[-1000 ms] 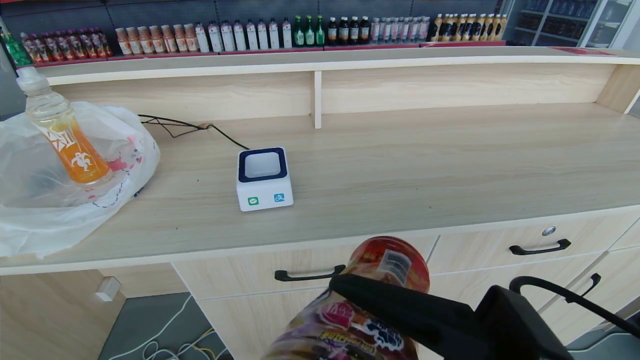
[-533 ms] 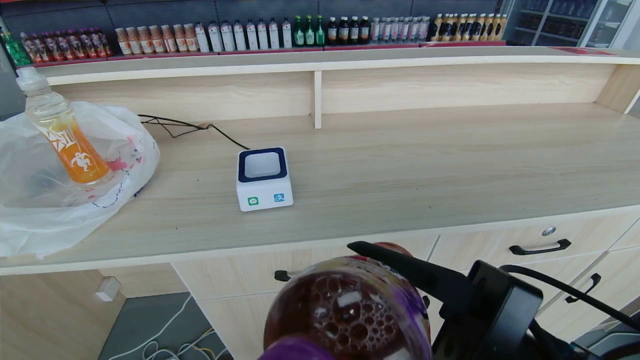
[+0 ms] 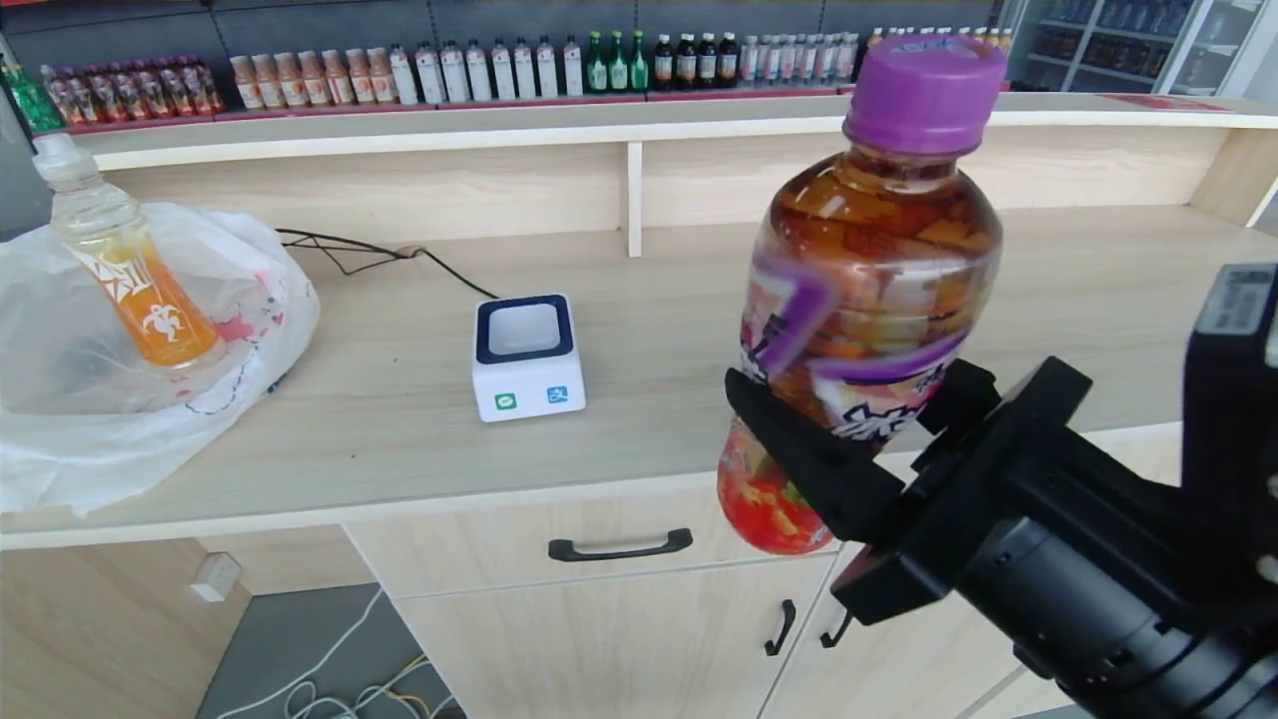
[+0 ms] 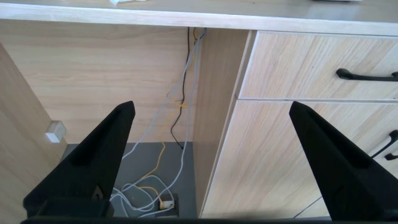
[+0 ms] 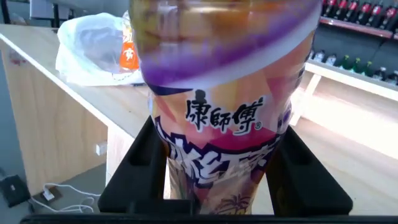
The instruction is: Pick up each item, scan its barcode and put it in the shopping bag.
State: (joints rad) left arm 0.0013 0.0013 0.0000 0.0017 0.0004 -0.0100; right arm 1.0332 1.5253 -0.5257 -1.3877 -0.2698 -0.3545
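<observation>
Right gripper (image 3: 861, 424) clamping the purple-capped tea bottle (image 3: 869, 290) upright, hovering over the counter's (image 3: 399, 419) near edge, right of the scanner (image 3: 526, 355), left gripper (image 4: 211, 162) hanging spread wide below the counter, orange bottle (image 3: 130, 270) sitting in the shopping bag (image 3: 60, 429), far left

Light wood countertop (image 3: 699, 330) with raised back ledge, split by an upright divider (image 3: 631, 200). Black cable (image 3: 349, 250) lying near the ledge. Below: drawer front with black handle (image 3: 619, 547), white wall box (image 3: 216, 576), loose cables (image 3: 329, 654) on grey floor. Behind: shelved rows of bottles (image 3: 479, 72).
</observation>
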